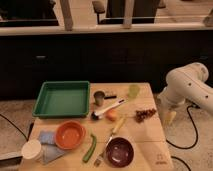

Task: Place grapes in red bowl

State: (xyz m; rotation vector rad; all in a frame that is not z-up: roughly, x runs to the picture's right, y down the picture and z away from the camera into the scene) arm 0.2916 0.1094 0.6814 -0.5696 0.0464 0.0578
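Claw point(170, 117) hangs right of grapes point(145, 114), apart.

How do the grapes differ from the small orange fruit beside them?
The grapes are dark reddish-purple; the orange fruit is orange. The grapes form a bumpy, elongated bunch; the orange fruit is round. The grapes lie nearer the gripper, which hangs beside the table. The grapes are larger in size.

My gripper point(170, 117) at right of frame, beside table point(146, 141); my arm point(192, 86) cut by right border. Table front cut by bottom border. Blue cloth point(46, 138) partly hidden under orange bowl point(70, 134).
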